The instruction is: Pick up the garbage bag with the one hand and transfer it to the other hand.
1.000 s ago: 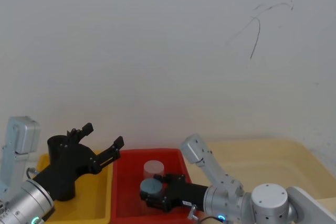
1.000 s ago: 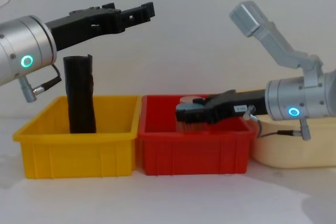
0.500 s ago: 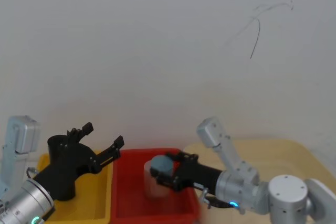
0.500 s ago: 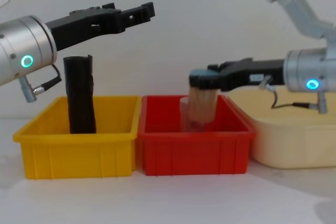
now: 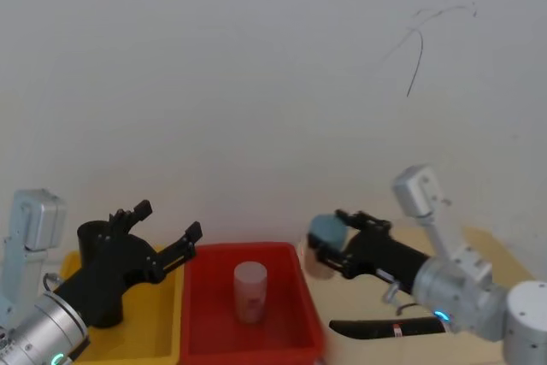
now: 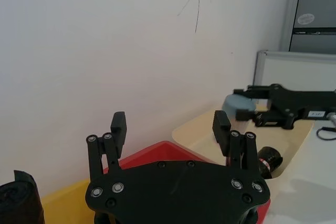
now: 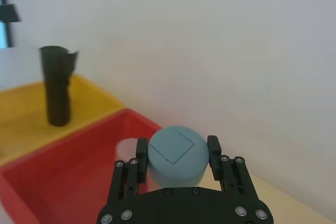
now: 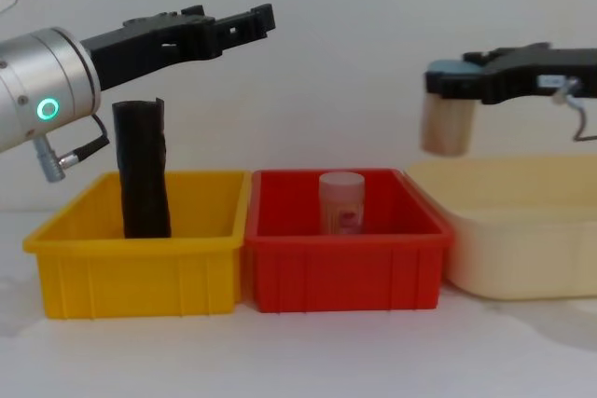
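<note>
The garbage bag is stood upright in the yellow bin, left of the red bin, untouched. The left claw is held above the yellow bin, fingers apart, presumably readied for a grasp. The right claw is clamped on a blue-capped jar, held beyond the red bin's right wall over the cream tub. A clear jar stands in the red bin.

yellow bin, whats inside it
A black roll stands upright in the yellow bin, rising above its rim. The bin's front wall hides the roll's base and the bin floor.
</note>
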